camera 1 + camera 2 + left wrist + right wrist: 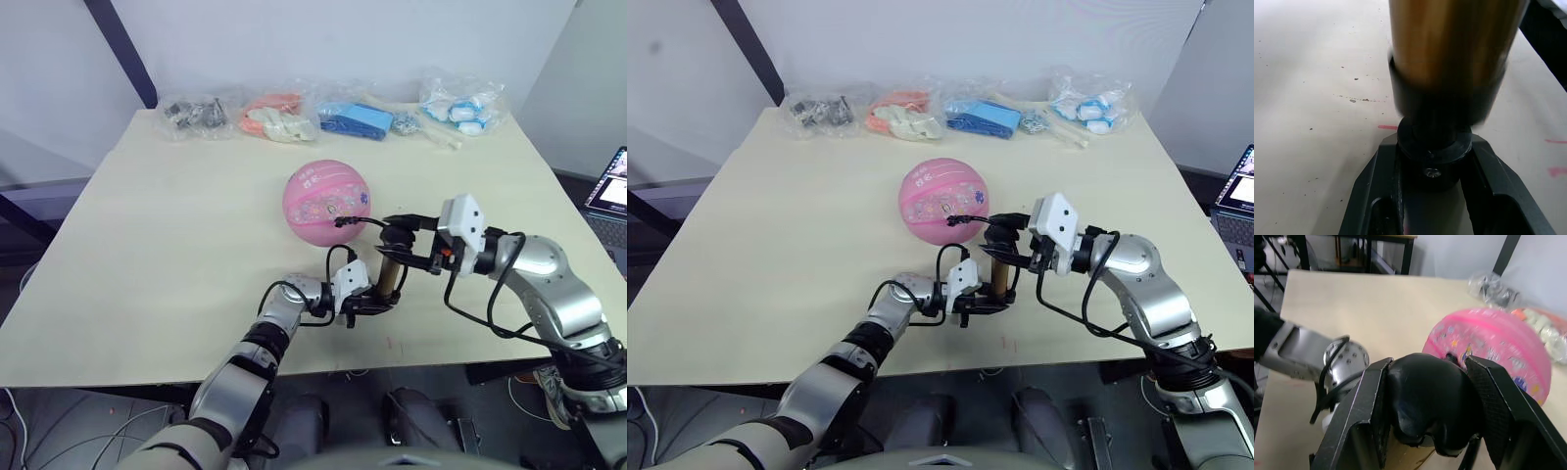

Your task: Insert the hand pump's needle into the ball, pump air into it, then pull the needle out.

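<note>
Near the front edge of the worktop, centre:

Item 1, hand pump. Slim bronze-gold cylinder, standing roughly upright. Left tool pinches the black base cap, fingers pressed against it on both sides, as the left wrist view confirms. Right tool pinches the black T-handle at the top. Judged light and rigid; the polished barrel looks slippery, so the black caps and handle are the better places to grip, as now.

Item 2, hose. Thin, black, limp; runs from the pump base up beside the barrel and over toward the ball. The needle at its end is too small to make out, and whether it sits in the valve cannot be told. Judged fragile: any side load could bend it.

Item 3, ball. Pink rubber with cartoon prints, resting free just behind the pump. Judged light, somewhat soft, grippy, and prone to roll, since nothing braces it.

Surface: pale, smooth, matte board with small specks and pink marks.

Room: several clear bags of small goods along the far edge; white wall behind; a laptop off the right side.
</note>
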You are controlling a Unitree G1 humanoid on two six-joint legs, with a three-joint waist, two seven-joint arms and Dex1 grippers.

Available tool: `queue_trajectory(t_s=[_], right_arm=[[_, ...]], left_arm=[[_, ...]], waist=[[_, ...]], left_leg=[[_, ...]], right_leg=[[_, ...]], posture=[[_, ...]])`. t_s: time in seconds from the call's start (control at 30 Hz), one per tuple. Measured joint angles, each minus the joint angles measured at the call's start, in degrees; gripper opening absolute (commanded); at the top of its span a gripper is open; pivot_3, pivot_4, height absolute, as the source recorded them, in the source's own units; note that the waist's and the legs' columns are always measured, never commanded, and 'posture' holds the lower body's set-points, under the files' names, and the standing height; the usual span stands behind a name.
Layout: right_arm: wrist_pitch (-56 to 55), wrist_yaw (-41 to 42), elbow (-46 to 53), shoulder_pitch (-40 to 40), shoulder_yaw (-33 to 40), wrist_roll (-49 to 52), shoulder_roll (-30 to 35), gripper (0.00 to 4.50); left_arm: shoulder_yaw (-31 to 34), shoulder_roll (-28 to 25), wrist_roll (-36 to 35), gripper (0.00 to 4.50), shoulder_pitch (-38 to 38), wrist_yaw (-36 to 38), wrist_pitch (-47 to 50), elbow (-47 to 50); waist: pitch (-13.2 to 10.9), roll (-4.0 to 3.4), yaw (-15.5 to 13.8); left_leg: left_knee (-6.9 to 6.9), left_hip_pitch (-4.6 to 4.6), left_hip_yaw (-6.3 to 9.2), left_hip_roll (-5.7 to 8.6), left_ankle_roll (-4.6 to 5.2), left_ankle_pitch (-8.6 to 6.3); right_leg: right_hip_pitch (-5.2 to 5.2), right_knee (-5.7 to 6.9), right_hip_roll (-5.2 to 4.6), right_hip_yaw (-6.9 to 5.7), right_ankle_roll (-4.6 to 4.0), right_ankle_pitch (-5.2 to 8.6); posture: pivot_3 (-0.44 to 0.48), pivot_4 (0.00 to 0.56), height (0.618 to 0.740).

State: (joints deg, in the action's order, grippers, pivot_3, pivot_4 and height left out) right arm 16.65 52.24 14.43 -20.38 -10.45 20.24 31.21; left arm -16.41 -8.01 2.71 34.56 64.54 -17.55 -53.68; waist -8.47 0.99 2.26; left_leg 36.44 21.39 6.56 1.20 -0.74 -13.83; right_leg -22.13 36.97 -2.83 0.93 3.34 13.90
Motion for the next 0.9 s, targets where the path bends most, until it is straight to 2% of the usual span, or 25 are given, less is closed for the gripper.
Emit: queue_trajectory(t_s=[0.17,0.4,0.57,0.8,0.9], right_arm=[[3.41,0.79,0.53,-1.56,2.16,2.34,0.13,1.94],[13.71,3.32,2.64,-13.77,8.46,13.04,3.64,1.94],[17.81,3.11,2.84,-18.75,12.54,18.39,4.65,1.94],[18.15,2.78,2.87,-18.85,13.27,18.96,5.18,1.94],[13.43,2.68,4.93,-13.03,10.53,14.92,4.73,1.94]], left_arm=[[0.1,0.0,-0.06,1.07,0.08,0.09,0.01,0.09],[0.12,0.16,-0.65,1.07,0.24,0.88,-0.01,0.3],[0.13,0.19,-0.65,1.07,0.31,0.65,-0.01,0.23],[0.1,0.2,-0.65,1.07,0.35,0.64,-0.01,0.18],[-0.03,0.16,-0.46,1.07,0.37,0.58,0.0,0.03]], waist=[[-0.07,-0.03,0.0],[-0.2,-0.13,-0.25],[-0.22,-0.11,-0.26],[-0.22,-0.12,-0.26],[-0.12,-0.06,-0.23]], left_leg=[[0.0,0.04,0.01,0.0,0.0,0.0],[0.0,0.46,0.08,0.06,0.0,0.0],[0.0,0.48,0.03,0.07,0.0,0.0],[0.0,0.48,0.01,0.07,0.0,0.0],[-0.01,0.4,0.0,0.06,0.0,0.0]], right_leg=[[-0.02,-0.01,0.0,0.0,0.0,0.0],[-0.4,-0.02,-0.03,-0.02,-0.04,-0.02],[-0.43,-0.02,-0.06,0.01,-0.02,-0.02],[-0.44,-0.02,-0.06,0.02,-0.02,-0.02],[-0.38,-0.02,-0.04,0.03,-0.01,-0.01]], posture=[[0.0,0.15,0.74],[0.0,0.15,0.74],[0.0,0.15,0.74],[0.0,0.15,0.74],[0.0,0.15,0.74]])
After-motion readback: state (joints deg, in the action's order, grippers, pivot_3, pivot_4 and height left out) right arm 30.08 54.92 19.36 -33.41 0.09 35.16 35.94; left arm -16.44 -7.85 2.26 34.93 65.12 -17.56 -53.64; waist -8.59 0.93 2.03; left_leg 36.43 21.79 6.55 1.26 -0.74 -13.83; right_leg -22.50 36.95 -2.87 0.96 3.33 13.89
